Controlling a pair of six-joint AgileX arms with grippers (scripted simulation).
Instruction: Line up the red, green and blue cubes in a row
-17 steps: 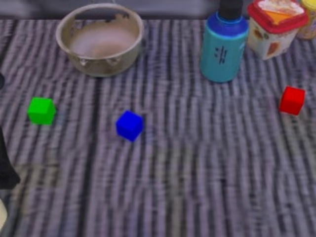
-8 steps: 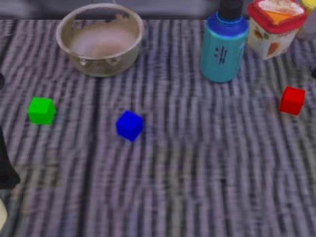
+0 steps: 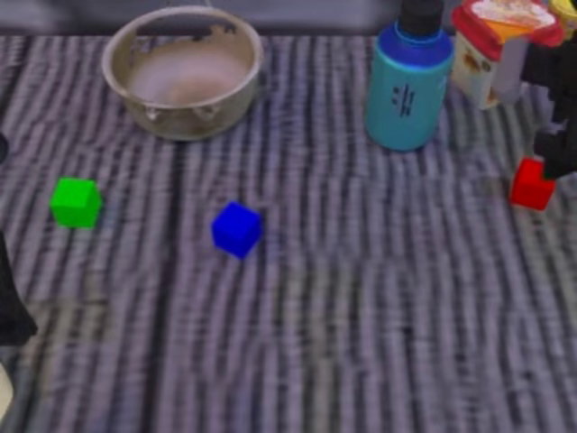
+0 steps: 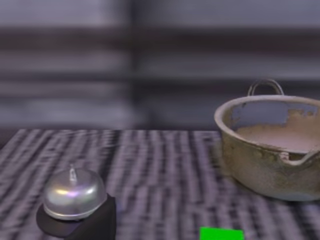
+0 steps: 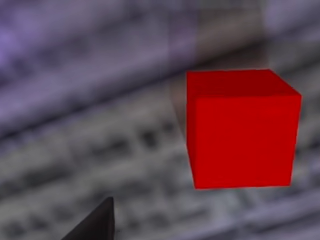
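Top view: the right gripper has just arrived beside the red cube; finger opening unclear; nothing visibly held; pickup likely next.

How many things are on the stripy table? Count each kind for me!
Cubes: 3, red cube, green cube, blue cube
Pots: 1, pot
Bottles: 1, bottle
Tubs: 2, red-lidded tub, yellow-lidded tub
Bells: 1, bell
Total: 8

The right gripper has arrived over the red cube (top view's right edge).
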